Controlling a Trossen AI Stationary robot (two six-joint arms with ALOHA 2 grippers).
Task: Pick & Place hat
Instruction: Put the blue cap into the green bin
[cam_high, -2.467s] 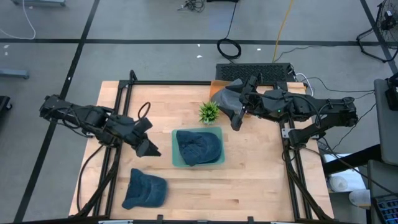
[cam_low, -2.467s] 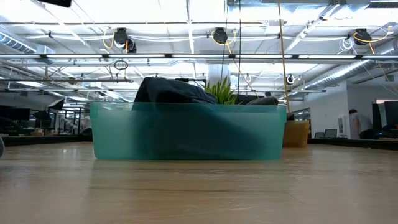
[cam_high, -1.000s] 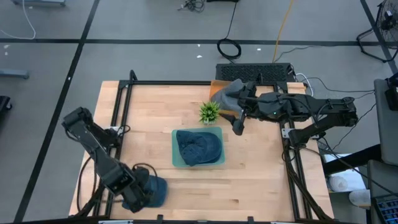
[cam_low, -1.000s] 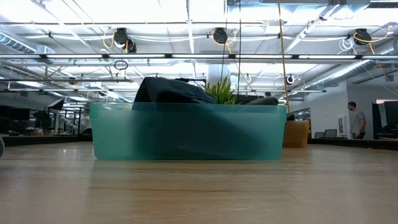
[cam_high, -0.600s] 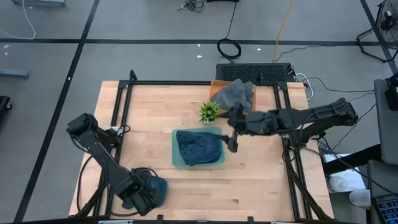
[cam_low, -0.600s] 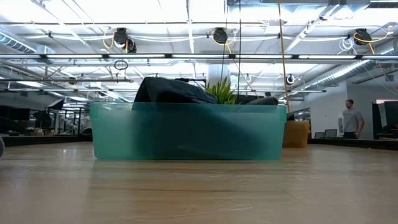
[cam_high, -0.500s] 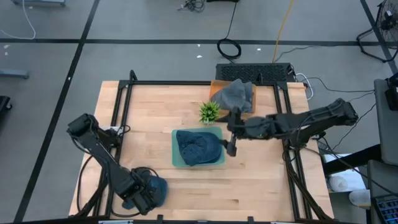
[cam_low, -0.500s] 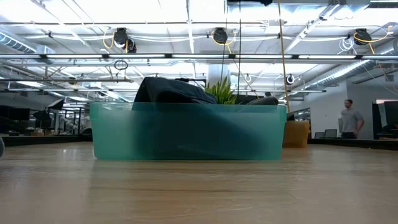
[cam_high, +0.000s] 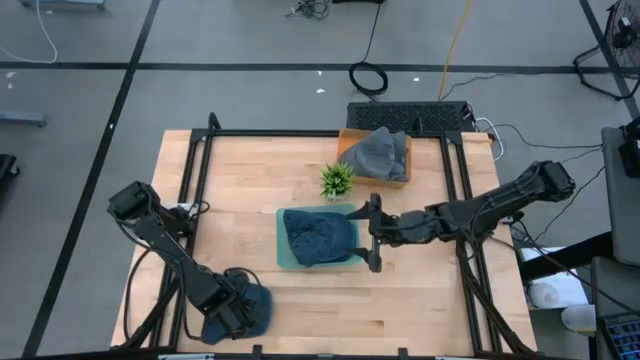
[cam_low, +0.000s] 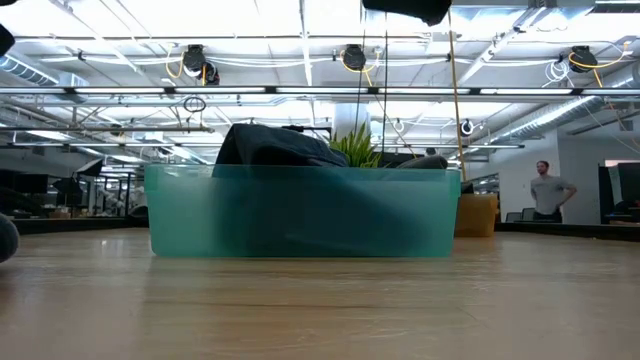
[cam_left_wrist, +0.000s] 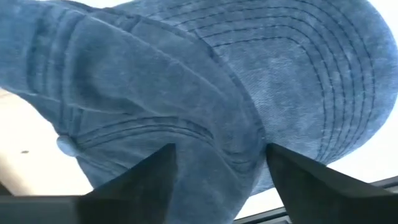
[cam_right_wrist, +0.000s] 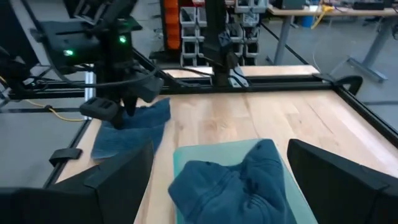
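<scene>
high view showed the left claw (cam_high: 236, 314) had dropped onto the blue denim cap (cam_high: 252, 310) at the wooden surface (cam_high: 250, 180)'s near edge, fingers straddling its crown and narrowing, pickup looked imminent; right claw (cam_high: 374, 234) gaped wide, empty.

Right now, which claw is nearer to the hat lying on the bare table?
The left. The left claw is down on that hat, fingers astride the cloth. The right claw hovers by the green bin, far off.
</scene>
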